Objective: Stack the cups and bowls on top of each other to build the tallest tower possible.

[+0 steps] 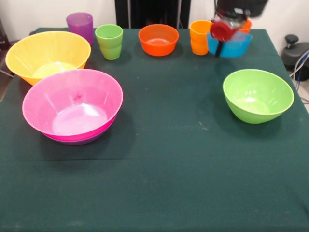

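Two bowls nest, pink bowl [72, 104] uppermost; gripper [223, 35] over blue bowl [236, 47], grip perhaps unreadable.

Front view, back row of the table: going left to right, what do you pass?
Purple cup → light green cup → orange bowl → orange cup → blue bowl, with the gripper in front of it.

We see a dark green cloth over the worktop [159, 169]. On it we count a yellow bowl [47, 54], a pink bowl [72, 104] with a purple rim showing under it, an orange bowl [158, 39], a blue bowl [231, 46] and a light green bowl [258, 95]. The cups are purple [80, 26], light green [109, 41] and orange [199, 36]. The claw [223, 34] shows red and black.
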`<state>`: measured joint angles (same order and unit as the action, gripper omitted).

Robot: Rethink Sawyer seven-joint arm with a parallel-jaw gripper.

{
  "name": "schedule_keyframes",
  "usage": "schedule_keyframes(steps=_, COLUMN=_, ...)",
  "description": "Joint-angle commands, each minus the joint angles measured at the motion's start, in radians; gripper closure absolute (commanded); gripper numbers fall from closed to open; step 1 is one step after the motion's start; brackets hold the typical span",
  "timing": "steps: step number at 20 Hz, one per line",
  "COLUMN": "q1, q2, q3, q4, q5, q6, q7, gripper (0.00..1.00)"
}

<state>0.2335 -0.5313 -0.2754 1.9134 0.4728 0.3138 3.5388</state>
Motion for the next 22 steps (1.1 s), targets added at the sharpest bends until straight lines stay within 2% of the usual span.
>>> schedule_keyframes(steps=1, q1=-0.069, q2=-0.249, q3=-0.143, q4=0.013, q5=-0.221, q6=0.299, q7=-0.222, gripper=1.0)
schedule_keyframes(steps=4, q1=-0.175, q2=-0.333, q3=-0.102, q4=0.06, q5=-0.288, q6=0.281, q7=-0.312, gripper=1.0)
schedule_keyframes(steps=5, q1=-0.194, q2=-0.339, q3=-0.108, q4=0.056, q5=-0.32, q6=0.278, q7=-0.328, gripper=1.0)
schedule_keyframes(steps=8, q1=-0.326, q2=-0.38, q3=-0.07, q4=0.118, q5=-0.415, q6=0.198, q7=-0.433, gripper=1.0)
schedule_keyframes(steps=11, q1=-0.457, q2=-0.389, q3=-0.019, q4=0.147, q5=-0.517, q6=0.114, q7=-0.501, gripper=1.0)
schedule_keyframes(steps=16, q1=-0.661, q2=-0.391, q3=0.097, q4=0.187, q5=-0.626, q6=0.018, q7=-0.588, gripper=1.0)
schedule_keyframes(steps=17, q1=-0.691, q2=-0.387, q3=0.116, q4=0.191, q5=-0.642, q6=0.007, q7=-0.597, gripper=1.0)
schedule_keyframes(steps=22, q1=-0.758, q2=-0.386, q3=0.14, q4=0.175, q5=-0.728, q6=-0.012, q7=-0.617, gripper=1.0)
